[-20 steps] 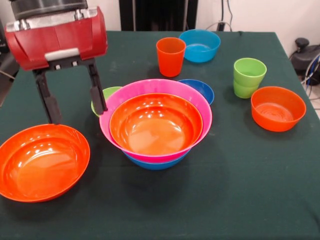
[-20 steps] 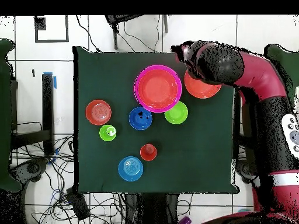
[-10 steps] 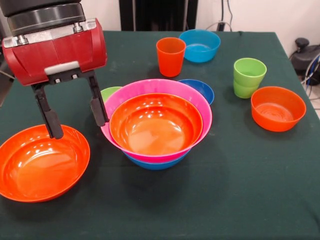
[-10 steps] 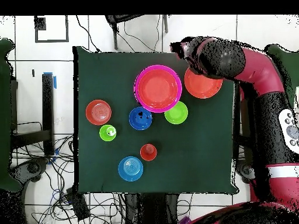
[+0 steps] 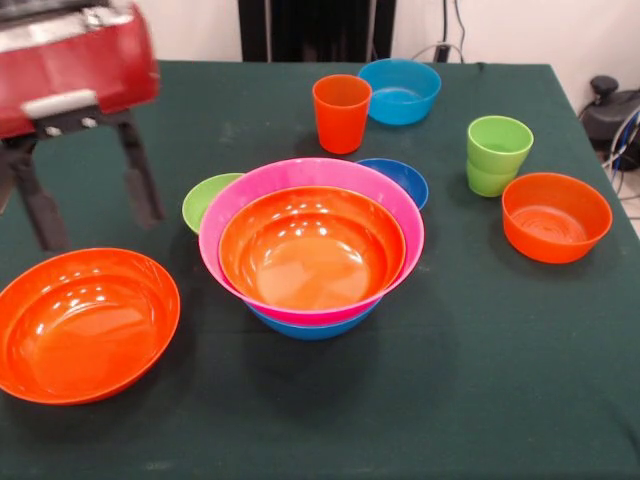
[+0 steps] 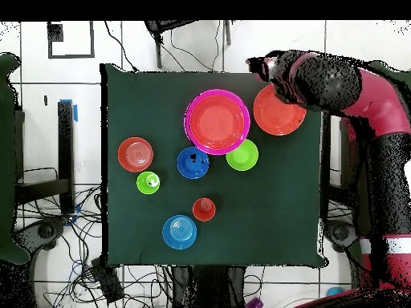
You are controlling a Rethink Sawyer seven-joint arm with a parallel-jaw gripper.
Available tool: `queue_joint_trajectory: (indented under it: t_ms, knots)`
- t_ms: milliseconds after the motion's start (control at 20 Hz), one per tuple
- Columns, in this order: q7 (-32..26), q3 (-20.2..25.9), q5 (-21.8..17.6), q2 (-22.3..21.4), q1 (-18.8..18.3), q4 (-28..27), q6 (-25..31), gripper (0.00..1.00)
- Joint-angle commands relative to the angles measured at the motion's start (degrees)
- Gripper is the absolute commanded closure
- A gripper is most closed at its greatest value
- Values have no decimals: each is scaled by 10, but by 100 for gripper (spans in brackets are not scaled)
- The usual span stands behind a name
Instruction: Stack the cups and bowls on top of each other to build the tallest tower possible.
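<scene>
Tower point(image 5: 312, 262) shows its blue base in front view only — overhead hides it.

Eight glossy round plastic bowls: large orange ones point(image 5: 87, 322) and point(image 5: 312, 250), large pink point(image 5: 232, 200), large blue point(image 5: 310, 327), small lime green point(image 5: 205, 197), dark blue point(image 5: 402, 177), light blue point(image 5: 400, 90), small orange point(image 5: 556, 215).

Three cups: one orange plastic tumbler point(image 5: 341, 112), two nested lime green tumblers point(image 5: 497, 154).

Front camera sat low and close across table point(image 5: 520, 400), faced me, looked down at slant. Overhead camera hung high, looked straight down, saw whole table point(image 6: 281, 233) plus floor around. Views turned half round to each other. Both showed tower point(image 5: 311, 247) point(image 6: 217, 121) and my arm point(image 6: 353, 84).
</scene>
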Motion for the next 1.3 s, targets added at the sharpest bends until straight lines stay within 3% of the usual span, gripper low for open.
queue_joint_trajectory:
  t_ms: [50,650,1300]
  knots:
    - [-221,13,-31,17,-26,11,95,0]
    - [-212,27,-47,37,-31,0,90,0]
    - [-157,24,-66,30,-35,63,33,0]
